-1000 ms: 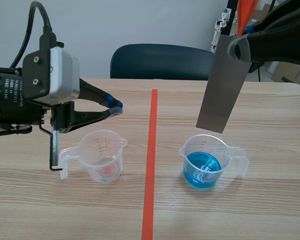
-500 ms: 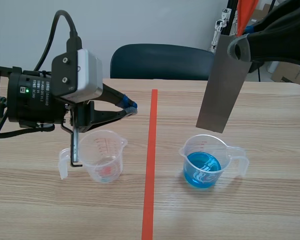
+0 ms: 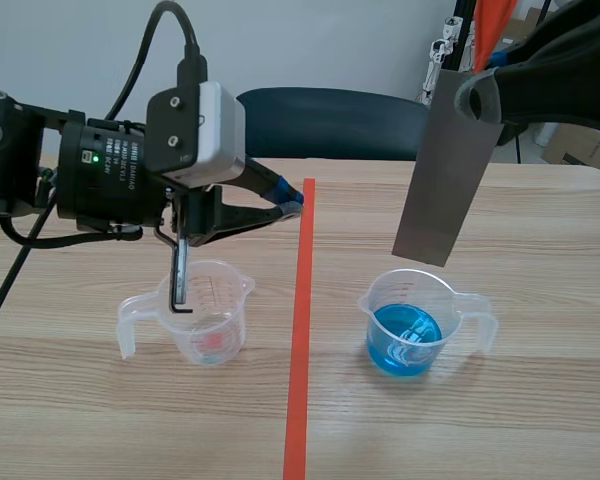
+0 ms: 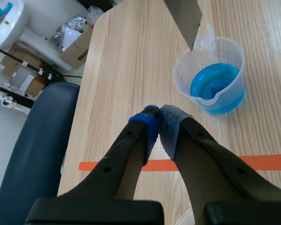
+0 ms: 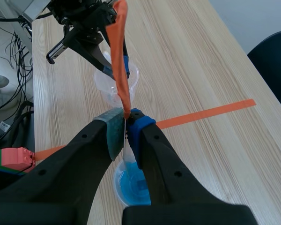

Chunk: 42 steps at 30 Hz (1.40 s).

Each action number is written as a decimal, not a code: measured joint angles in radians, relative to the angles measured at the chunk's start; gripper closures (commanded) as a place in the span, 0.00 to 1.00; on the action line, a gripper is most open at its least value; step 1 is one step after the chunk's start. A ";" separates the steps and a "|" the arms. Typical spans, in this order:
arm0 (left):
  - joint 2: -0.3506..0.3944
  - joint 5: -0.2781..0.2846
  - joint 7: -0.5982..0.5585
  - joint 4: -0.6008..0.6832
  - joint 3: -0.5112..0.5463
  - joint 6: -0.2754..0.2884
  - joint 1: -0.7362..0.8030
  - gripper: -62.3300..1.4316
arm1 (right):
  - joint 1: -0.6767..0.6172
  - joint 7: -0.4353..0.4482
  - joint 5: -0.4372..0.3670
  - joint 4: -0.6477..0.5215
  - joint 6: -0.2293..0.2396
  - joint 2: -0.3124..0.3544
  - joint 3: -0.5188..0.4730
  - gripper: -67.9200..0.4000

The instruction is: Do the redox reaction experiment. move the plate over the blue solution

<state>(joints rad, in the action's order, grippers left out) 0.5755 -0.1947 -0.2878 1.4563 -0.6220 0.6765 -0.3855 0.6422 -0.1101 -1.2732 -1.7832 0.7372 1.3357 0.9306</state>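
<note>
- Nearest you, a bare strip of counter [image 3: 540,420] runs in front of both cups, split by the orange tape line [image 3: 300,330] that runs from the near edge away to the far side.
- Left of the tape stands the clear cup [image 3: 205,310], upright, handle pointing out to the left. A thin black L-shaped rod [image 3: 180,280] hangs from the left arm in front of it; you cannot tell whether its tip is inside the rim.
- Right of the tape stands the cup of blue solution [image 3: 420,325], upright, handle out to the right and well apart from the clear cup. There is open wood on all sides of it.
- The grey plate [image 3: 448,170] hangs tilted above that cup. Its lower edge is just over the far rim, on the handle side, and clear of the liquid.
- The right jaws are clenched on the plate's upper end, and the right arm's pads [image 5: 138,119] press it from both sides.
- The left jaws are closed on nothing, pads [image 4: 171,124] meeting. They are raised off the counter beside the far end of the tape, well short of the plate.
- Past the counter's far edge stands a dark blue chair [image 3: 325,122].
</note>
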 measured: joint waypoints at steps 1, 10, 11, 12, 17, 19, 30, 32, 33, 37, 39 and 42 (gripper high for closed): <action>-0.006 0.000 0.000 0.000 -0.003 0.000 -0.004 0.92 | 0.000 0.000 0.000 0.000 0.000 0.000 0.000 0.99; -0.013 0.000 -0.010 0.000 -0.004 0.010 -0.010 0.92 | 0.000 0.001 -0.003 0.000 0.000 0.000 0.000 0.99; -0.013 0.000 -0.024 0.000 -0.004 0.013 -0.010 0.92 | 0.000 0.001 -0.003 0.000 0.000 0.000 0.000 0.99; -0.013 0.001 -0.033 0.000 -0.004 0.015 -0.010 0.92 | 0.000 0.001 -0.003 0.000 0.000 0.000 0.000 0.99; -0.019 0.000 -0.039 0.000 -0.004 0.016 -0.010 0.92 | 0.000 0.001 -0.003 0.000 0.000 0.000 0.000 0.99; -0.025 0.000 -0.046 0.000 -0.004 0.016 -0.010 0.92 | 0.000 0.001 -0.003 0.000 0.000 0.000 0.000 0.99; -0.027 0.000 -0.046 0.000 -0.004 0.017 -0.010 0.92 | 0.000 0.001 -0.003 0.000 0.000 0.000 0.000 0.99; -0.027 0.000 -0.046 0.000 -0.004 0.017 -0.010 0.92 | 0.000 0.001 -0.003 0.000 0.000 0.000 0.000 0.99; -0.027 0.000 -0.046 0.000 -0.004 0.017 -0.010 0.92 | 0.000 0.001 -0.003 0.000 0.000 0.000 0.000 0.99; -0.027 0.000 -0.046 0.000 -0.004 0.017 -0.010 0.92 | 0.000 0.001 -0.003 0.000 0.000 0.000 0.000 0.99; -0.027 0.000 -0.046 0.000 -0.004 0.017 -0.010 0.92 | 0.000 0.001 -0.003 0.000 0.000 0.000 0.000 0.99; -0.027 0.000 -0.046 0.000 -0.004 0.017 -0.010 0.92 | 0.000 0.001 -0.003 0.000 0.000 0.000 0.000 0.99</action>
<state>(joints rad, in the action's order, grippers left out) 0.5488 -0.1944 -0.3336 1.4563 -0.6262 0.6933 -0.3958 0.6422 -0.1093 -1.2762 -1.7832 0.7376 1.3357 0.9306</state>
